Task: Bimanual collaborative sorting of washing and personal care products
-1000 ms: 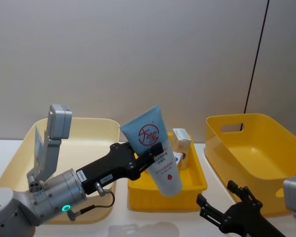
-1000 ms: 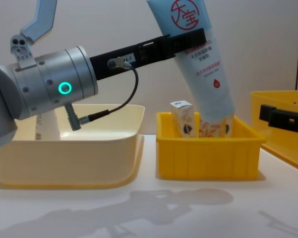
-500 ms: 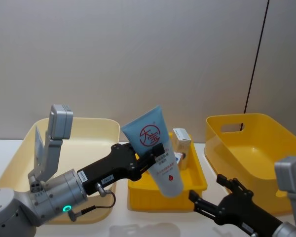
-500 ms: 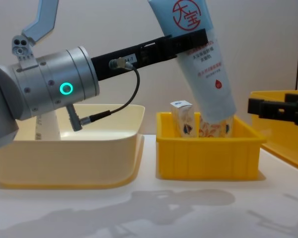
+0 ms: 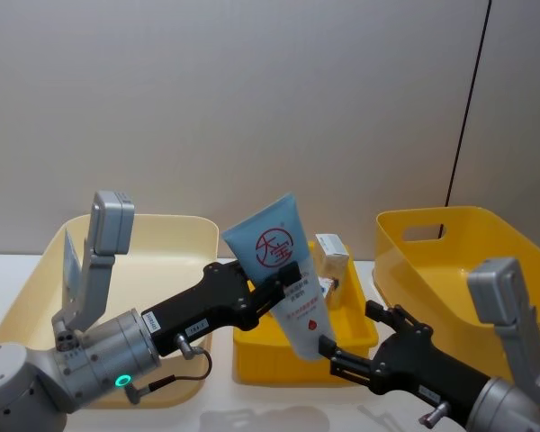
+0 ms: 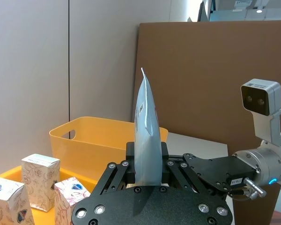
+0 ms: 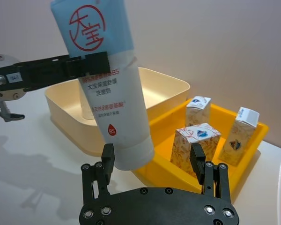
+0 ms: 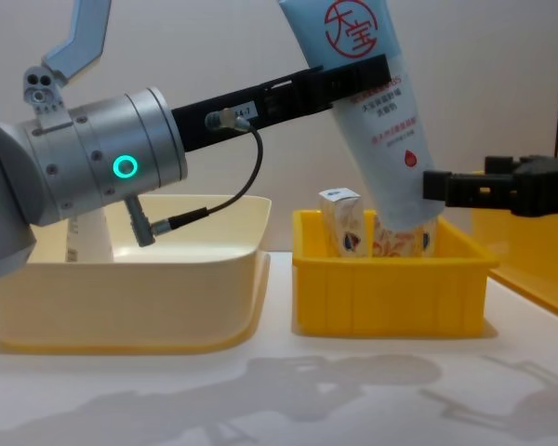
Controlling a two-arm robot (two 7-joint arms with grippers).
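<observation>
The left gripper [image 5: 288, 275] pinches the tube [image 5: 272, 245] about its middle, holding it tilted, flat end up, over the small yellow bin [image 5: 252, 364] where the cartons [image 7: 197, 111] stand. The right gripper [image 7: 152, 161] sits near that bin, fingers spread just short of the tube's lower end, not clamping it

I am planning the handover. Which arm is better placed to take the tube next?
Right. The right gripper is open near the lower end of the tube, ready to close on it; the left gripper holds its middle.
</observation>
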